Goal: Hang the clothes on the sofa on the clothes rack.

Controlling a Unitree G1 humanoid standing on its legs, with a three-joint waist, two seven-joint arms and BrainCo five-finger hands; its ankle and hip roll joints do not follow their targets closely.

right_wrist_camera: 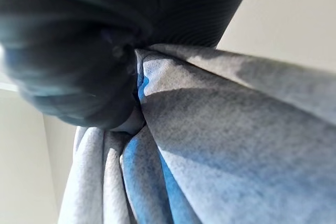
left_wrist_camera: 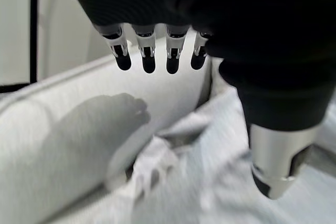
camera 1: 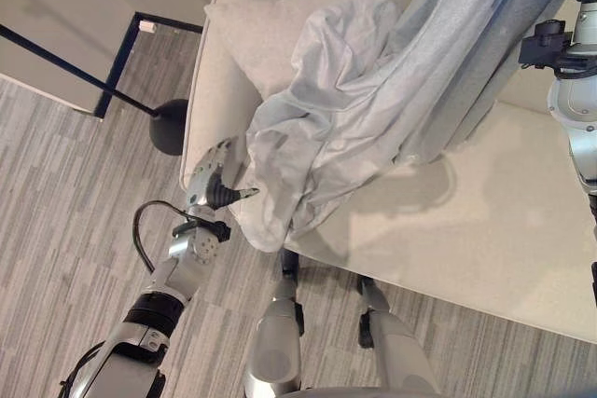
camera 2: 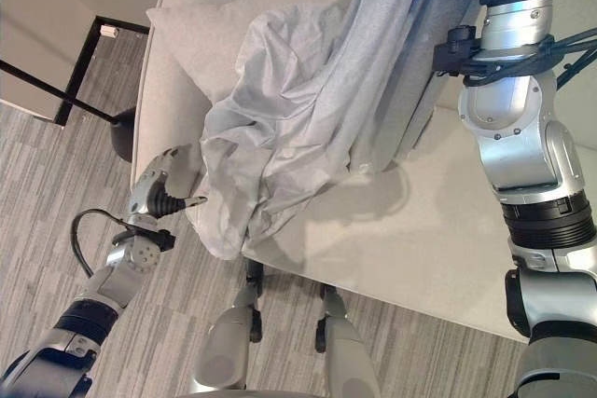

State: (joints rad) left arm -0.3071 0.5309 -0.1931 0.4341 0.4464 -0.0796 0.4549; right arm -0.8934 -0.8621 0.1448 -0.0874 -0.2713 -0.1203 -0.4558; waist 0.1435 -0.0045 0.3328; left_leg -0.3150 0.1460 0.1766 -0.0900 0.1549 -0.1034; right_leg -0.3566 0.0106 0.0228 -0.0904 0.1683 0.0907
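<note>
The right robot hand [right_wrist_camera: 79, 51] is clenched on a bunched fold of the grey garment [camera 1: 373, 109] and holds it up over the sofa [camera 1: 485, 230]; in the right wrist view the cloth gathers into the fist. Most of the garment hangs free, but its lower hem drapes on the seat edge & spills over the front. The left robot hand [left_wrist_camera: 157, 51], fingers straight & relaxed, holding nothing, sits just beside that low hem at the sofa's front corner.

Step in hand looks like the left hand reaching to grasp the garment's low edge. Then raise the right arm w/o loosening the fist until the hem leaves the seat. The left robot hand could gather the trailing hem so it won't drag. The clothes rack [camera 1: 84, 76] stands on the floor to the robot's left; carry the garment high over there.
</note>
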